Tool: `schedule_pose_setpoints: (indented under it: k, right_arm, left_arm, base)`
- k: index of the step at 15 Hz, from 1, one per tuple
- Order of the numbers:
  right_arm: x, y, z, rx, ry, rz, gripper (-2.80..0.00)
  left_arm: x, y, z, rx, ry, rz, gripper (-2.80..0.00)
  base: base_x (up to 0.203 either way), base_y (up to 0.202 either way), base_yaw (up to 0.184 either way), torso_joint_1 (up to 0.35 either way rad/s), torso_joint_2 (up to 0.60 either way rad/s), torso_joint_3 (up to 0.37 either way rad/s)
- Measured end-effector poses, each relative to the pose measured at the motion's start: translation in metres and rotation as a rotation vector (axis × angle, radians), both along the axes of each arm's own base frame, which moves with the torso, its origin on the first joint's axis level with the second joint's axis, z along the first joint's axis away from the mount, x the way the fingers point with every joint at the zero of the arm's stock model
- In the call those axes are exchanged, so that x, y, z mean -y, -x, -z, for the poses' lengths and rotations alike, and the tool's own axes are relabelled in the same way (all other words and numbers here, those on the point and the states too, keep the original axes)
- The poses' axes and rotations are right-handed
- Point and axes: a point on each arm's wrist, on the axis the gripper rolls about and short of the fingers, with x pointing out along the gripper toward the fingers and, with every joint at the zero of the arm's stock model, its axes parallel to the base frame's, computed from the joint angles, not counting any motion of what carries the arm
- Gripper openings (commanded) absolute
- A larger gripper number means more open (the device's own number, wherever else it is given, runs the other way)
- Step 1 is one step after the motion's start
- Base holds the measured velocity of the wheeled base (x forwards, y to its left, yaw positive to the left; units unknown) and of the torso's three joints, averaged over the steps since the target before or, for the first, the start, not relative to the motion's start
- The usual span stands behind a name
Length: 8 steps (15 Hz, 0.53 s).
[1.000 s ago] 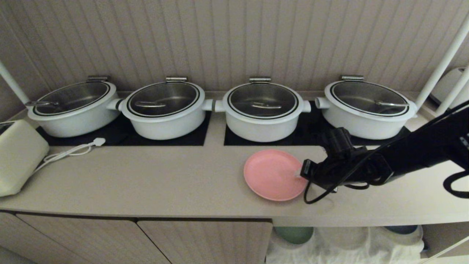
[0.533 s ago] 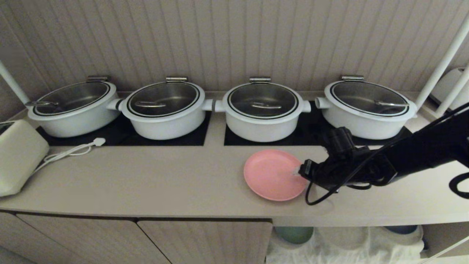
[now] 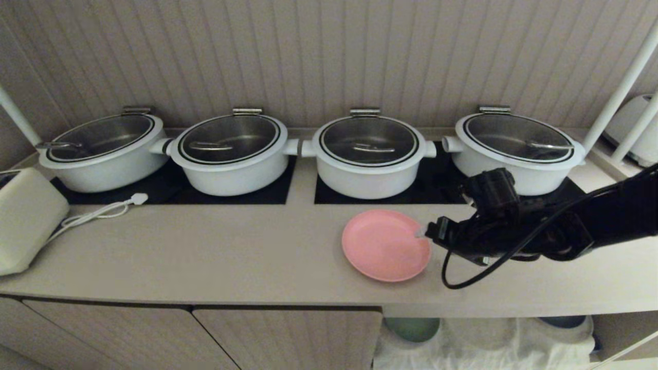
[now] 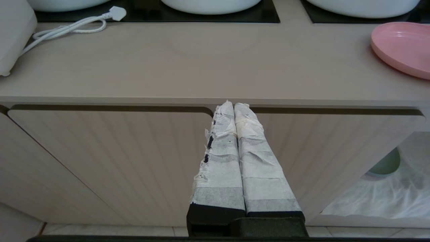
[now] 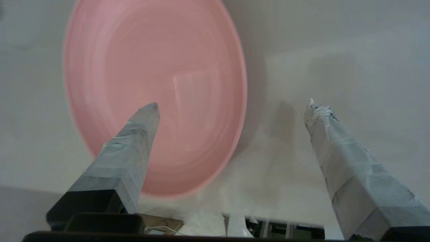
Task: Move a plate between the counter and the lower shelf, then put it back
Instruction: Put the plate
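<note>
The salmon-pink plate [image 3: 385,245] lies flat on the beige counter [image 3: 231,257], in front of the hob panels. My right gripper [image 3: 422,234] hovers at the plate's right rim, open and holding nothing. In the right wrist view the right gripper [image 5: 232,105] is spread wide: one taped finger [image 5: 134,141] is over the plate [image 5: 151,67], the other over bare counter. The lower shelf [image 3: 483,341] with its white cloth shows under the counter at the right. My left gripper [image 4: 233,107] is shut and empty, parked below the counter edge before the cabinet doors.
Several white lidded pots [image 3: 367,154] stand on black hob panels [image 3: 437,192] behind the plate. A white appliance [image 3: 25,221] and its cord [image 3: 97,210] sit at the far left. On the lower shelf are a green plate [image 3: 413,328] and a dark blue one [image 3: 563,321].
My right gripper has opened off the plate's rim and drawn back a little to the right. The plate lies where it was. The left arm has not moved.
</note>
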Motion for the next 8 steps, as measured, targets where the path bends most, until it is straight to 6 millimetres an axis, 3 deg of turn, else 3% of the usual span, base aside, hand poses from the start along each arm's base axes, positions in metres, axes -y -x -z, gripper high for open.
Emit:
schedule_pose_setpoints:
  k: [1, 8]
  right_arm:
    - [0.002, 0.005, -0.003, 0.006, 0.006, -0.005, -2.8]
    - [0.016, 0.045, -0.028, 0.052, 0.019, -0.026, -2.8]
  left_arm:
    - [0.0, 0.0, 0.0, 0.0, 0.0, 0.0, -2.8]
    - [0.0, 0.0, 0.0, 0.0, 0.0, 0.0, -2.8]
  base:
    - [0.0, 0.0, 0.0, 0.0, 0.0, 0.0]
    - [0.0, 0.0, 0.0, 0.0, 0.0, 0.0]
